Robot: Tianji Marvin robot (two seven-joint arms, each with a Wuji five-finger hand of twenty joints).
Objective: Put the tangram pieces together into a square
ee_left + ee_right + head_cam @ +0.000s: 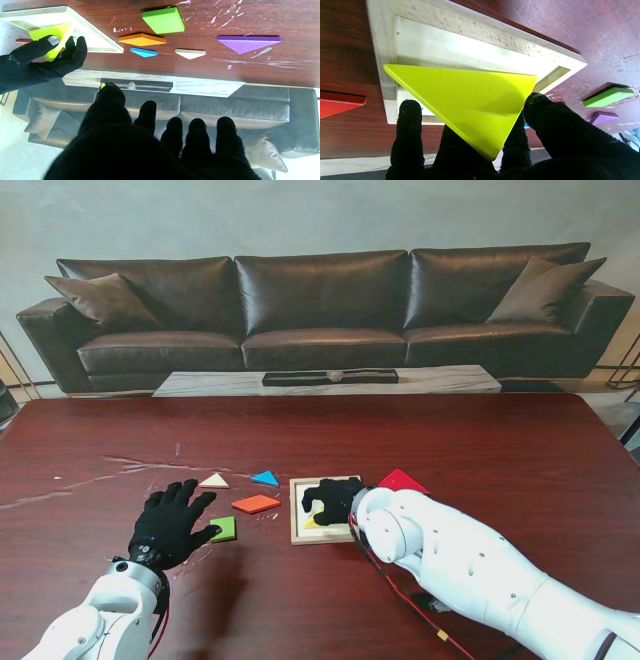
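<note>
The right hand [333, 500] is gripping the yellow triangle [467, 100] between thumb and fingers, holding it tilted over the tray [480, 42], with one long edge crossing the tray's open middle and one corner pointing back toward the palm. Whether that edge is already touching the tray floor is hard to say from these views. The coming move is probably turning on this tilt: the triangle needs laying flat with its long side running along the tray wall. The left hand [170, 523] is hovering open, fingers spread, over the counter [500, 450], holding nothing, just beside the green square [224, 528]. The orange piece [256, 503], blue triangle [265, 478] and white triangle [214, 480] are lying between the left hand and the tray, nearer that hand; the red triangle [402, 480] is sitting on the tray's right, nearer the right hand.
</note>
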